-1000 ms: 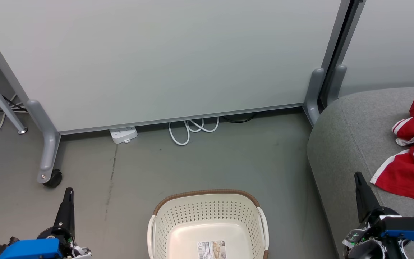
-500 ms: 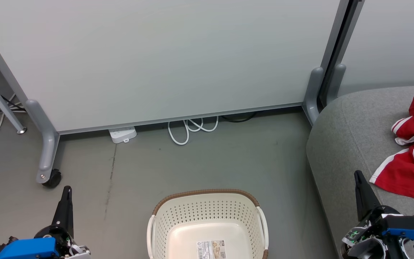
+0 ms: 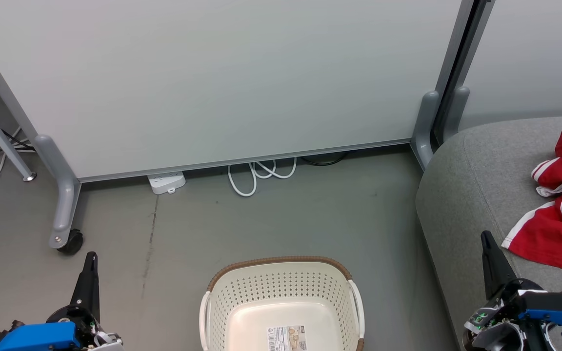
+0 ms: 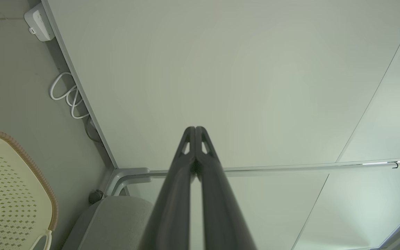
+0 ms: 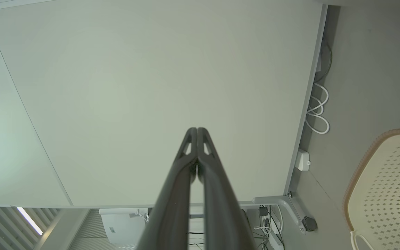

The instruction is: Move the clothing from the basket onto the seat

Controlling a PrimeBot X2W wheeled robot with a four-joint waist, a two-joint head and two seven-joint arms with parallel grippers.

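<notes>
**A:** Where are the red clothes?

**B:** We see the clothes [image 3: 561, 209] in a crumpled heap on the sofa [image 3: 466, 195], at the right edge of our head view. They are red with white stripes. One has a dark letter with a white line round it.

**A:** And the basket?

**B:** The basket [image 3: 281, 292] stands on the floor [image 3: 310, 219] right in front of us, left of the sofa and apart from it. We look down on its bare bottom, where a paper label [image 3: 287, 339] is stuck.

**A:** What about our pincers?

**B:** Our left pincer [image 3: 93, 257] is low on the left, over the floor beside the basket. In the left wrist view its two fingers [image 4: 175, 194] are pressed together at the tips and hold nothing. Our right pincer [image 3: 485, 236] is low on the right, over the front of the sofa. It is near the bottom corner of the clothes and not touching them. Its fingers [image 5: 217, 194] are pressed together too, with nothing between them.

**A:** What is behind the basket?

**B:** We see a big white board [image 3: 237, 73] on grey legs, one with a black wheel [image 3: 72, 241]. A white power strip [image 3: 167, 183] and a looped white cable [image 3: 256, 175] lie on the floor under its bottom edge.
</notes>
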